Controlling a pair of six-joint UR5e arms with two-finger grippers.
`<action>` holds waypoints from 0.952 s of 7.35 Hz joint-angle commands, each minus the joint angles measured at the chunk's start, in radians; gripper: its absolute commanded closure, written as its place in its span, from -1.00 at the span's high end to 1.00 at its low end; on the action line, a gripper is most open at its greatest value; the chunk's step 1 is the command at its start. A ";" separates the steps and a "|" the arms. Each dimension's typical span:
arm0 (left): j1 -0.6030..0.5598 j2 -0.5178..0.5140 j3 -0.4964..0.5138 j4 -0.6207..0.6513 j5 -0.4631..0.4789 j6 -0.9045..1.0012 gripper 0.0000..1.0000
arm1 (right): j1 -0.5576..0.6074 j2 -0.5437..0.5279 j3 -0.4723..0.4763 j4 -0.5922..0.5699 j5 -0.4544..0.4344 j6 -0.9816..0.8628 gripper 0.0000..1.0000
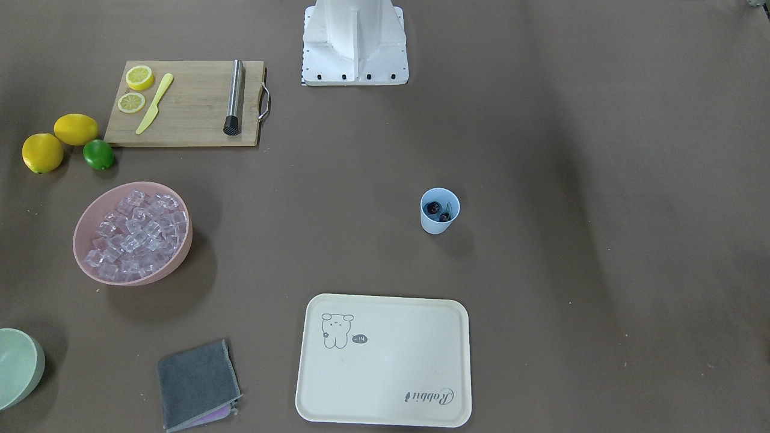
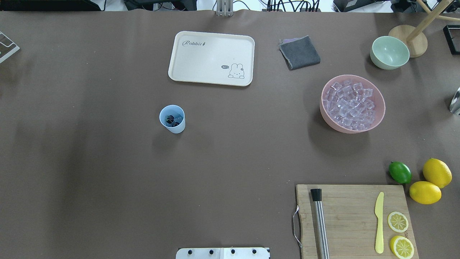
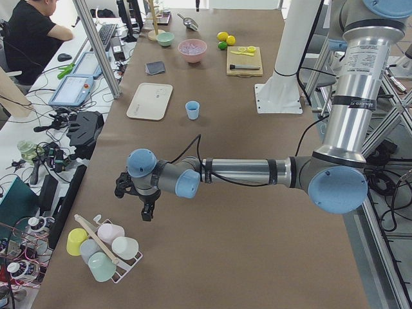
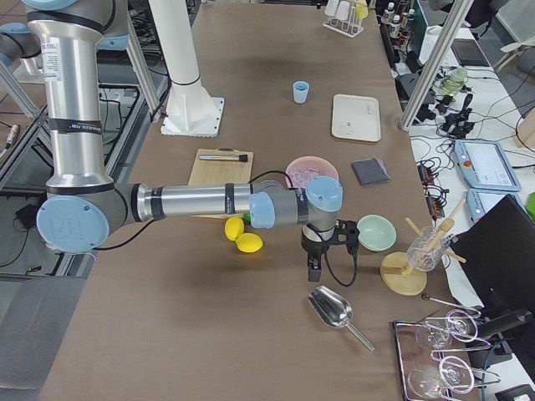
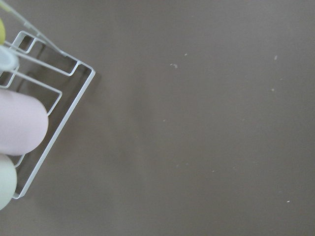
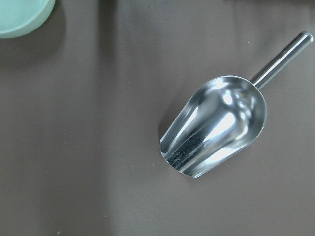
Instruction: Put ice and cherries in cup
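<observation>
The cherries lay in the cup, the ice in the pink bowl. The jaw spacing of the left gripper and right gripper could not be told.

I see a light-blue cup, dark red cherries, clear ice, a pink bowl, a cream tray printed with a grey rabbit, a brown table.

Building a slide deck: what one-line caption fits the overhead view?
Cherries sit in the light-blue cup; the ice lies heaped in the pink bowl off to the right.
</observation>
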State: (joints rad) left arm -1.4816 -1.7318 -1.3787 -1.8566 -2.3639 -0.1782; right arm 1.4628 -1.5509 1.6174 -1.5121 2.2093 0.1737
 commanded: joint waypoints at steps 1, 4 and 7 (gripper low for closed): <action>-0.005 -0.002 0.004 -0.006 0.000 0.000 0.95 | 0.007 0.006 -0.004 -0.002 -0.017 0.016 1.00; -0.005 -0.002 0.007 -0.021 0.000 0.002 0.95 | 0.059 0.002 -0.066 0.003 0.168 0.009 1.00; -0.005 0.006 0.010 -0.047 0.002 -0.001 0.95 | 0.063 0.003 -0.082 0.084 0.176 0.027 1.00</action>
State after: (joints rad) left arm -1.4864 -1.7295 -1.3714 -1.8984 -2.3635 -0.1771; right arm 1.5250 -1.5480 1.5396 -1.4424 2.3990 0.1976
